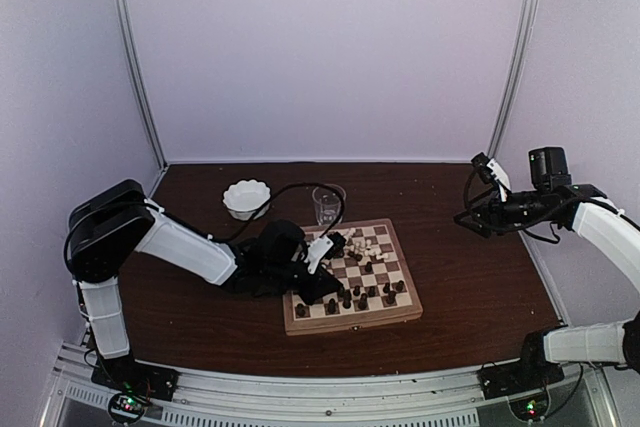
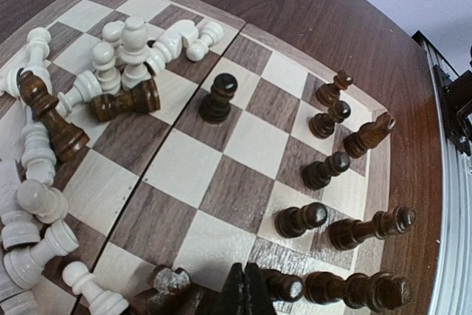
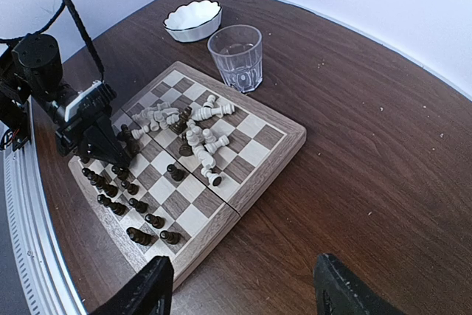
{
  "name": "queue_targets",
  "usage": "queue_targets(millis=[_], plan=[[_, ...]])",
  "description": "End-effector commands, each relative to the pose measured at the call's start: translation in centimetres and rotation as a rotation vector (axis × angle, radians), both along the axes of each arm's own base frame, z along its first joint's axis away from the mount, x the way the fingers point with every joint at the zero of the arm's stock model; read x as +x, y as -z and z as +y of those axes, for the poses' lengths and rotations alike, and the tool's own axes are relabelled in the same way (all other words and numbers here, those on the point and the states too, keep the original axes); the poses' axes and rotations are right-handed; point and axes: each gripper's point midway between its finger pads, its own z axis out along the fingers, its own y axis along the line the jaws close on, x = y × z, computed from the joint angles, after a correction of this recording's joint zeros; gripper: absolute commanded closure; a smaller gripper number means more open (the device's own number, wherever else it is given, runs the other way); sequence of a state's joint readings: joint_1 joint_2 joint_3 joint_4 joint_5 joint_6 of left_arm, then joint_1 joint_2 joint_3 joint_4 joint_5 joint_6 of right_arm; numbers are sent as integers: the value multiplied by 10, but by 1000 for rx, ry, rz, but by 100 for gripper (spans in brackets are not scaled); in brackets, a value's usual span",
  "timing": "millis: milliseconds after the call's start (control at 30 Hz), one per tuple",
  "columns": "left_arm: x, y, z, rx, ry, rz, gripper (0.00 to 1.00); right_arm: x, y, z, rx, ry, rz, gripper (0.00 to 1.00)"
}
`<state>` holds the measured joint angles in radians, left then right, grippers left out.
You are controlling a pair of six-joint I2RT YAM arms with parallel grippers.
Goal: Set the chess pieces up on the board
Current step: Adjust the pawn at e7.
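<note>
The board (image 1: 352, 326) lies at mid-table, also seen in the wrist views (image 2: 381, 182) (image 3: 274, 158). Dark chess pieces (image 1: 362, 297) stand in two rows along its near edge (image 2: 346, 230) (image 3: 122, 208). One dark pawn (image 2: 218, 97) stands alone further in. Cream pieces (image 1: 365, 245) lie heaped toward the far side (image 2: 125, 53) (image 3: 195, 127), with a few dark ones among them. My left gripper (image 1: 322, 292) (image 2: 245, 291) is shut with nothing in it, low over the board's near left corner, between a dark rook (image 2: 166, 285) and a pawn (image 2: 286, 284). My right gripper (image 1: 478, 209) (image 3: 240, 293) hangs open, high off the board's right.
A clear drinking glass (image 1: 326, 205) (image 3: 237, 57) stands just behind the board. A white scalloped bowl (image 1: 246, 197) (image 3: 192, 20) sits to its left. The left arm's cable loops over the table behind the board.
</note>
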<state>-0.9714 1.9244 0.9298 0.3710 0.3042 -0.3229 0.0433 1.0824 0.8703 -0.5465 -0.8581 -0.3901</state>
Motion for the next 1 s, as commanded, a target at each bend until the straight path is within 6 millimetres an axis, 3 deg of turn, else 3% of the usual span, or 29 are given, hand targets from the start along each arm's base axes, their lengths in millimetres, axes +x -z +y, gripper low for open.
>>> queue_targets(millis=[0, 333, 500, 800, 867, 967], plan=[[-1, -10, -10, -34, 30, -18, 100, -1, -6, -1, 5, -4, -33, 32], [5, -7, -9, -22, -8, -19, 100, -1, -5, -1, 4, -3, -32, 32], [20, -21, -2, -6, -81, -85, 100, -1, -5, -3, -12, -3, -38, 32], [35, -89, 12, 35, -126, -226, 89, 7, -6, -5, -88, -11, -36, 36], [37, -114, 17, 42, -131, -249, 87, 9, -1, 3, -132, -47, -19, 38], [45, -152, 41, 104, -207, -287, 79, 11, 5, 19, -232, -119, 4, 44]])
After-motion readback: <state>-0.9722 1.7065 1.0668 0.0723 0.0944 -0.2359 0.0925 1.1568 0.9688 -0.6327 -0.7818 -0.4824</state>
